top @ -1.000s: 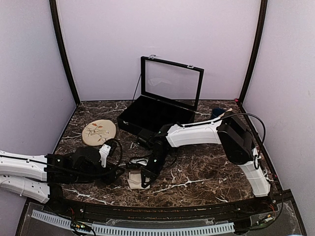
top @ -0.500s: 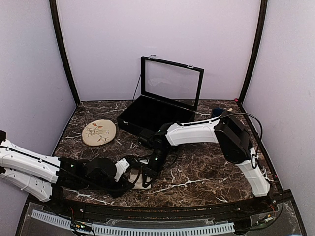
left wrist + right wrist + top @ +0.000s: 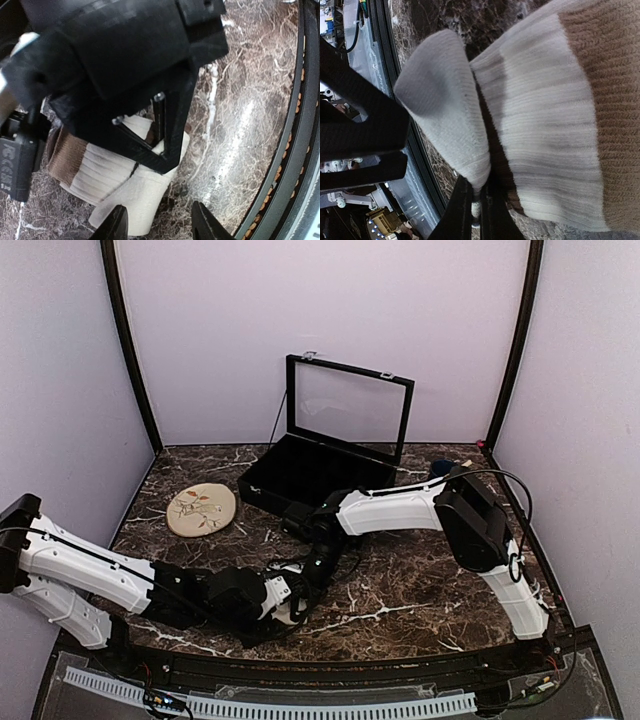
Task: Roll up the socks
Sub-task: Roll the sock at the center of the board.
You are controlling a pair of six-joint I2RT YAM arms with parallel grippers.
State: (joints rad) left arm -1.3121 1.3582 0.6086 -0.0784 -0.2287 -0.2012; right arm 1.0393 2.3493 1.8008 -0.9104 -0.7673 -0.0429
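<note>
A cream-beige sock (image 3: 107,172) with a brown band lies folded on the marble near the front edge. It also fills the right wrist view (image 3: 545,125). My right gripper (image 3: 479,202) is shut on an edge of the sock's cream fold and shows as the black fingers (image 3: 167,125) over the sock in the left wrist view. My left gripper (image 3: 160,225) is open, one finger over the sock's near corner and the other over bare marble. In the top view both grippers (image 3: 295,598) meet over the sock, which is mostly hidden there. The magenta-pink sock is out of view.
A round beige leaf-pattern plate (image 3: 201,509) lies at the left. An open black display case (image 3: 300,472) with its glass lid (image 3: 350,410) upright stands at the back. The table's front rail (image 3: 295,150) runs close to the sock. Purple walls enclose the table.
My left arm has swung right along the front edge, bringing its open gripper from the left of the sock up to it. My right gripper has stayed on the sock.
</note>
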